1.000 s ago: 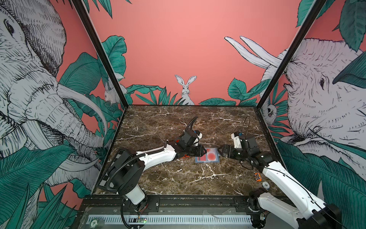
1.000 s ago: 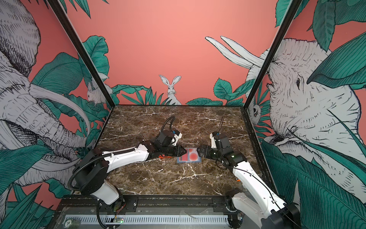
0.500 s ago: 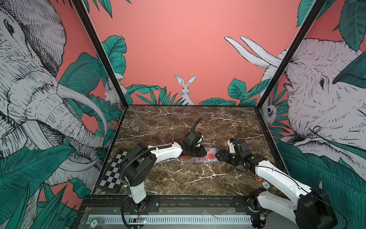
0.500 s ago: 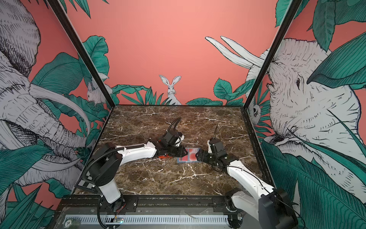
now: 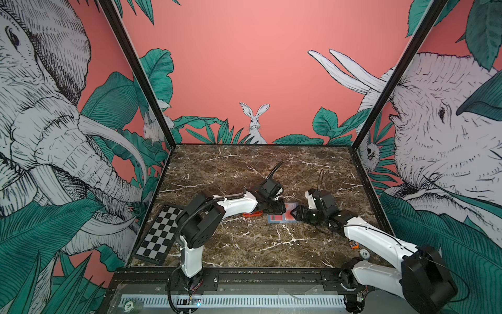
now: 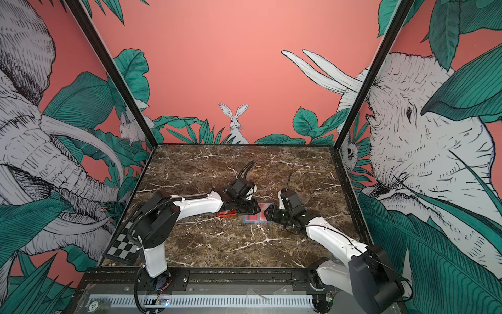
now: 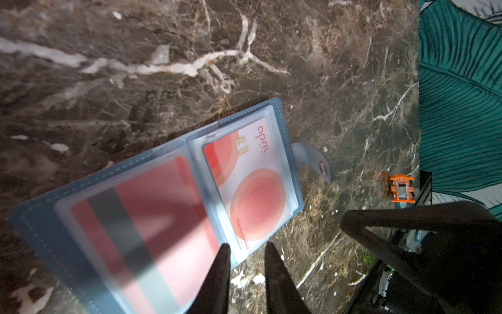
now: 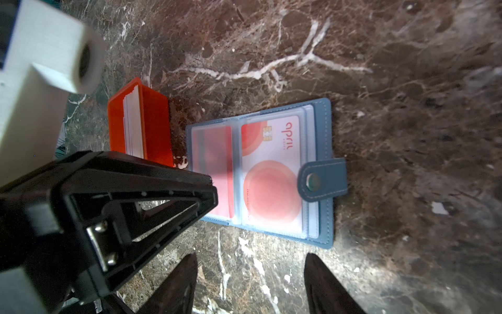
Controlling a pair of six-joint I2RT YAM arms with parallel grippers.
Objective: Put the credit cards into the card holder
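Note:
The slate-blue card holder (image 5: 282, 217) (image 6: 255, 217) lies open and flat on the marble table. One clear sleeve holds a white credit card with a red circle (image 7: 258, 201) (image 8: 271, 187). The facing sleeve holds a red credit card with a dark stripe (image 7: 152, 217) (image 8: 217, 152). My left gripper (image 7: 247, 246) (image 5: 279, 210) hangs low over the holder's edge, its jaws a narrow gap apart and empty. On the opposite side, by the snap tab (image 8: 322, 179), my right gripper (image 8: 250, 257) (image 5: 294, 213) stands open and empty.
A small orange tray (image 8: 154, 122) (image 5: 252, 214) with white cards (image 8: 133, 122) on edge stands beside the holder, under the left arm. A checkerboard panel (image 5: 160, 233) lies at the front left. A small orange part (image 5: 354, 244) and a round token (image 5: 364, 253) sit front right.
My right gripper has moved slightly left beside the holder, and its jaws are open. The left arm has swung, uncovering the checkerboard panel; its gripper has shifted slightly right over the holder.

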